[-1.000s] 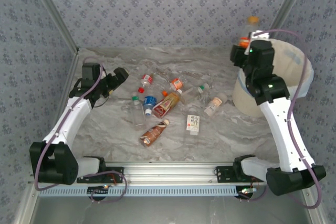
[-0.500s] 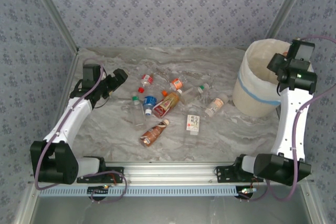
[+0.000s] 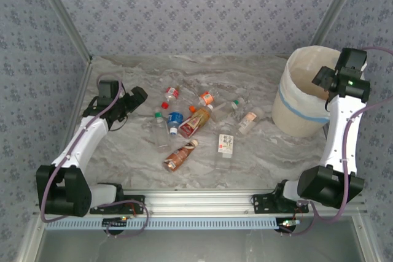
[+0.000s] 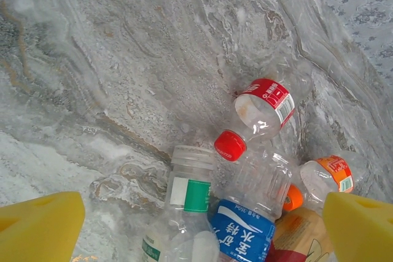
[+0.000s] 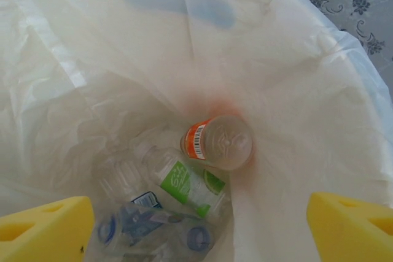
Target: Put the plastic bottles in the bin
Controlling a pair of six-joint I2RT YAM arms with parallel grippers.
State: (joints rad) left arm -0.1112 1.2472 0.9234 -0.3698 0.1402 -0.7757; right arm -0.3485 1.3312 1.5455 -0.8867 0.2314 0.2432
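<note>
Several plastic bottles lie loose mid-table, among them a red-label one [image 3: 174, 94], a blue-label one [image 3: 175, 118] and a brown one [image 3: 180, 156]. My left gripper [image 3: 136, 95] hovers open just left of this cluster. In its wrist view the left gripper [image 4: 199, 231] is over a green-label bottle [image 4: 187, 197] and a blue-label bottle [image 4: 252, 231], with a red-capped bottle [image 4: 264, 105] beyond. The right gripper [image 3: 325, 78] hangs open over the bin [image 3: 301, 99]. Below the right gripper [image 5: 196, 228], an orange-label bottle [image 5: 218, 142] and a green-label bottle [image 5: 184, 182] lie in the bag [image 5: 276, 59].
More bottles lie toward the bin: a white-label one [image 3: 226, 144] and a peach one [image 3: 249, 119]. Patterned walls enclose the marble table [image 3: 276, 151] on three sides. The metal rail [image 3: 196, 197] with both arm bases runs along the near edge.
The right arm swung from the bin's left side to over its right rim, opened, and the orange-capped bottle it carried now lies in the bin. The left gripper shifted slightly.
</note>
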